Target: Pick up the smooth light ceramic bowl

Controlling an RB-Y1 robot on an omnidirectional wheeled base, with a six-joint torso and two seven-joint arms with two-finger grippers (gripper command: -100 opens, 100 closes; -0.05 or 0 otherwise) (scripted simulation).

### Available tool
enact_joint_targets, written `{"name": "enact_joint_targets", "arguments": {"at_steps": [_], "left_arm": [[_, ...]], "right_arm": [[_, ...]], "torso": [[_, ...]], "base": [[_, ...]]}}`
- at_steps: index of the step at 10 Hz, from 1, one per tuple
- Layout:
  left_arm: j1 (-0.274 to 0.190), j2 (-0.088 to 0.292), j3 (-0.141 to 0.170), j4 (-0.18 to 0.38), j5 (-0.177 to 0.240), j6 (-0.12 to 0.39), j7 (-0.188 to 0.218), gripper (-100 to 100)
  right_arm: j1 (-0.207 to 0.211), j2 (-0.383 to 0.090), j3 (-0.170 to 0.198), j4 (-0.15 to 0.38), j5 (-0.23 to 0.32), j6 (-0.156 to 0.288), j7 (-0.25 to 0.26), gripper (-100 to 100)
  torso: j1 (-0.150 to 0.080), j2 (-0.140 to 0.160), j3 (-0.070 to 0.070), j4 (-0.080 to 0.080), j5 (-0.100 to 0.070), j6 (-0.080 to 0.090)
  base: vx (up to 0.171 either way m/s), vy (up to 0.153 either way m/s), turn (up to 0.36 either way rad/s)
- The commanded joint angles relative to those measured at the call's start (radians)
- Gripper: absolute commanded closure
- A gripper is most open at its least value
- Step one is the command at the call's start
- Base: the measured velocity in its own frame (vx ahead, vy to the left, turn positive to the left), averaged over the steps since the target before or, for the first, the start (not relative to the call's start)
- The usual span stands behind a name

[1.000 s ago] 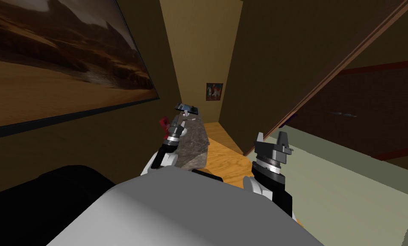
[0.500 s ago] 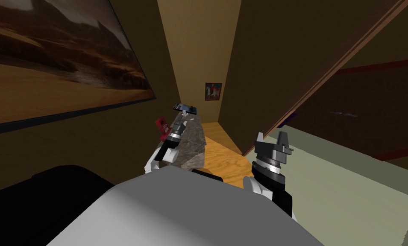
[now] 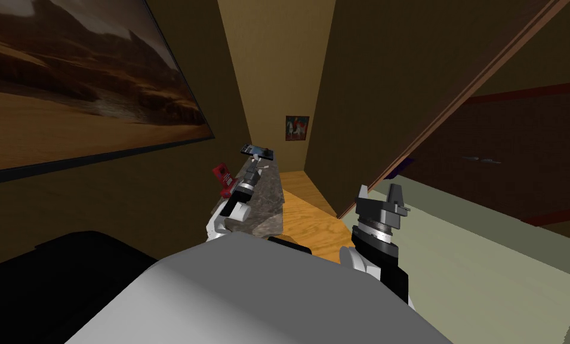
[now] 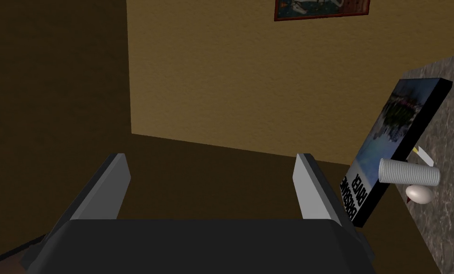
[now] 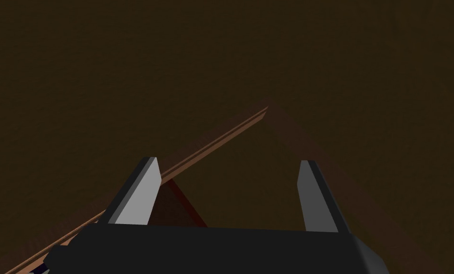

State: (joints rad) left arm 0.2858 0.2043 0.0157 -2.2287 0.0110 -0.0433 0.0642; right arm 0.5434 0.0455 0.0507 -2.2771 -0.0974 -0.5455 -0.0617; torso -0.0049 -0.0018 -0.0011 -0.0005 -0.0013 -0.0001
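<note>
Left claw (image 4: 210, 159) spread wide, empty, at the mottled stone surface (image 4: 447, 142). Pale smooth egg-shaped thing (image 4: 419, 194) rests on that surface, just beside a ribbed white cup (image 4: 409, 172) and a dark-edged book (image 4: 392, 138), off to the claw's side, outside its fingers. Right claw (image 5: 228, 162) wide, empty.

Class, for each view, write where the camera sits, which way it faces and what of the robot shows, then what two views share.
Head view: on the head, looking steeply down and forward over a stone-patterned top; both forearms show.
Left wrist view: on the left hand, facing a tan wall beside the top; the left gripper, open, shows.
Right wrist view: on the right hand, facing a dark brown surface; the right gripper, open, shows.
Shared by head and left wrist views: the book and small wall picture.
</note>
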Motion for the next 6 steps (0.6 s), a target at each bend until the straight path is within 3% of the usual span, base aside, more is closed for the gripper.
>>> {"name": "enact_joint_targets", "arguments": {"at_steps": [1, 2, 5, 6], "left_arm": [[-0.038, 0.009, 0.012, 0.023, 0.009, 0.05, -0.003, -100], [-0.038, 0.009, 0.012, 0.023, 0.009, 0.065, -0.003, -100], [-0.11, 0.016, 0.031, 0.068, 0.022, 0.151, -0.011, -100], [-0.11, 0.016, 0.031, 0.068, 0.022, 0.177, -0.011, -100]], "right_arm": [[0.0, 0.0, 0.0, 0.0, 0.0, 0.0, 0.0, 0], [0.0, 0.0, 0.0, 0.0, 0.0, 0.0, 0.0, 0], [0.0, 0.0, 0.0, 0.0, 0.0, 0.0, 0.0, 0], [0.0, 0.0, 0.0, 0.0, 0.0, 0.0, 0.0, 0]], "torso": [[0.0, 0.0, 0.0, 0.0, 0.0, 0.0], [0.0, 0.0, 0.0, 0.0, 0.0, 0.0], [0.0, 0.0, 0.0, 0.0, 0.0, 0.0], [-0.001, 0.0, 0.0, 0.0, 0.0, 0.0]], "base": [[0.021, -0.079, 0.019], [0.015, -0.075, 0.011], [0.021, -0.08, 0.023], [0.009, -0.069, 0.018]]}}
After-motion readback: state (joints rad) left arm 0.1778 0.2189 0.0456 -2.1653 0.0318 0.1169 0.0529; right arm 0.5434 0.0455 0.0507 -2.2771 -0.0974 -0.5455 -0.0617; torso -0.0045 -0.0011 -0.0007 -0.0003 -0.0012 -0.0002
